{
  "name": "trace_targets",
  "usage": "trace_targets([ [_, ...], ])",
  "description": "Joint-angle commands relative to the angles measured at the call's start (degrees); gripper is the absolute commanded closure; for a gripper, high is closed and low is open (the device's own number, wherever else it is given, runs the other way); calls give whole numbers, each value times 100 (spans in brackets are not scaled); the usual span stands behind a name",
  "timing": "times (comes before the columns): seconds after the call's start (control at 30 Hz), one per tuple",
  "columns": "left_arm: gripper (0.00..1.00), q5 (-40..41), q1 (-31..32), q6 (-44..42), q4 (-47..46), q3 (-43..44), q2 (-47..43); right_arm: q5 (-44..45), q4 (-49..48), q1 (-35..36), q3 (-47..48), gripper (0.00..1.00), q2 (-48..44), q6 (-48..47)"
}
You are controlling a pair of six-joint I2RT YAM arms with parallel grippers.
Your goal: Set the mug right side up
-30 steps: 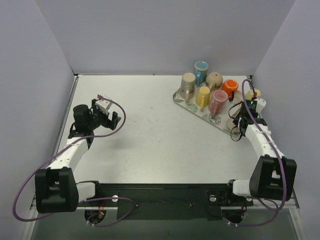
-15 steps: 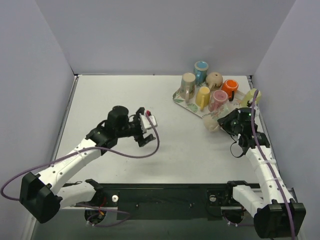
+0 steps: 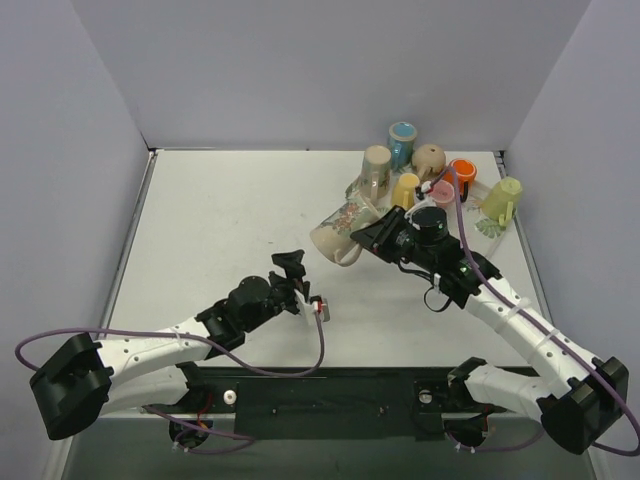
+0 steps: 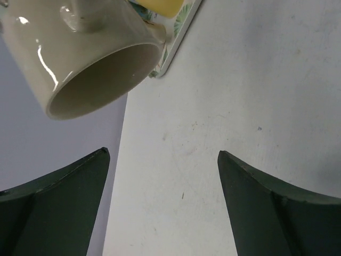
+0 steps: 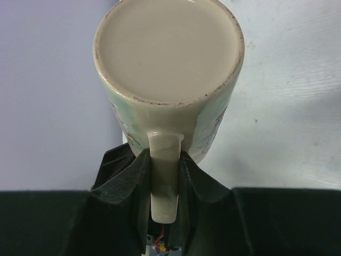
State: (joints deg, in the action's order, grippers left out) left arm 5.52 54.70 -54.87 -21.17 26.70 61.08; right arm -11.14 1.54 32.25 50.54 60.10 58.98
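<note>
In the overhead view, the right gripper (image 3: 368,238) is clenched on the handle of the cream mug (image 3: 338,232). The mug hangs tilted in the air just right of the frame's centre, clear of the table (image 3: 230,210). Below and left of the mug, the left gripper (image 3: 297,272) points up toward it with its jaws spread and nothing between them. In the left wrist view, the mug's open mouth (image 4: 98,80) fills the upper left, and a patterned tray (image 4: 178,40) edge and a yellow mug (image 4: 160,6) lie behind it. The two fingers (image 4: 58,208) stand wide apart at the bottom corners. In the right wrist view, the mug's flat base (image 5: 168,50) faces the camera at the top centre, and the handle (image 5: 165,154) is pinched between both fingers (image 5: 136,176) below it.
</note>
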Motion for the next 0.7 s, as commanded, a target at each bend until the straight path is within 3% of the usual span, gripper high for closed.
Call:
trace_targets([
  [0.0,7,415,23,-701,-2180,-297,-263,76,-1103,456,693,100,125,263],
  [0.2,14,731,15,-1104,-3622,-692,-175,103,-1121,660,790,100,169,219],
  [0.5,22,784,-73,-1640,-4141,-938,-104,147,-910,730,931,100,134,8],
  [0.67,21,582,-161,-1466,-3553,-904,-413,7,-927,739,1019,100,221,8],
])
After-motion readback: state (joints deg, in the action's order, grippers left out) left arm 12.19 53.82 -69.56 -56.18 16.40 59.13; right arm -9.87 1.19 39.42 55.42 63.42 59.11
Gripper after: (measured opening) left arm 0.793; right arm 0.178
